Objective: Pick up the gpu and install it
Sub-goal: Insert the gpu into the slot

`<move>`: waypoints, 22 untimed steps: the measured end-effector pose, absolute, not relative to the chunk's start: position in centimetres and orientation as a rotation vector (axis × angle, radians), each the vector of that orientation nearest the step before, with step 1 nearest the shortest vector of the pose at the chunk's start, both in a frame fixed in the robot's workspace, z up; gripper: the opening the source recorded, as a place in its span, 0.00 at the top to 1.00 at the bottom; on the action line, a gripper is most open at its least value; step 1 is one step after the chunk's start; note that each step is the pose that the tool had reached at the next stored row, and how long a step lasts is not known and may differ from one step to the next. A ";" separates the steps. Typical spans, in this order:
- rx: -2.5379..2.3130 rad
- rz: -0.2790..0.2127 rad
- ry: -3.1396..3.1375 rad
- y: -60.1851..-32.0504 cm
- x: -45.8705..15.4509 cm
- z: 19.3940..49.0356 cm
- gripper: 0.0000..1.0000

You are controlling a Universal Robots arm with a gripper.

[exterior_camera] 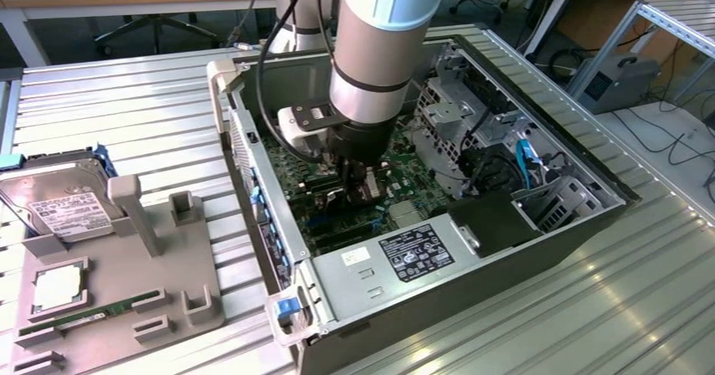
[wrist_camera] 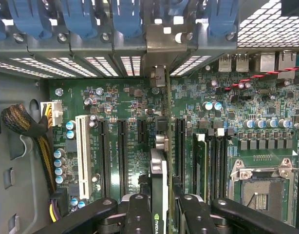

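Note:
The open computer case [exterior_camera: 268,249] lies on its side on the metal table, and my arm reaches down into it. My gripper [exterior_camera: 360,187] is low over the green motherboard [exterior_camera: 335,224]. In the wrist view my gripper [wrist_camera: 161,214] is shut on the gpu [wrist_camera: 159,175], a thin black card seen edge-on between the two black fingers [wrist_camera: 139,214]. The card runs from my fingers toward the rear slot openings, where its silver bracket [wrist_camera: 159,46] stands. It sits in line with the black expansion slots [wrist_camera: 122,156]. I cannot tell whether its edge is down in a slot.
A grey fixture tray [exterior_camera: 146,224] at the exterior view's left holds a silver hard drive [exterior_camera: 56,199], a processor [exterior_camera: 56,287] and a green memory stick [exterior_camera: 95,315]. Inside the case are the power supply [exterior_camera: 436,241], drive cage [exterior_camera: 458,115], processor socket [wrist_camera: 259,187], white slot [wrist_camera: 83,156] and cable bundle [wrist_camera: 23,124].

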State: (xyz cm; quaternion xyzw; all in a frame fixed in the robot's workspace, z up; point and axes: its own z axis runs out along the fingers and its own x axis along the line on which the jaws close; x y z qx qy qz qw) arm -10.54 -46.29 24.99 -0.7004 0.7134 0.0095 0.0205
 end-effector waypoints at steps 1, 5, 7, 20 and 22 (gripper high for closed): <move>-2.172 0.029 2.212 -46.3 -10.5 25.0 0.73; -2.172 0.029 2.212 -46.3 -10.5 25.0 0.73; -2.170 0.030 2.212 -46.3 -10.6 24.9 0.73; -2.172 0.030 2.212 -46.3 -10.5 25.0 0.60; -2.172 0.030 2.212 -46.3 -10.5 25.0 0.60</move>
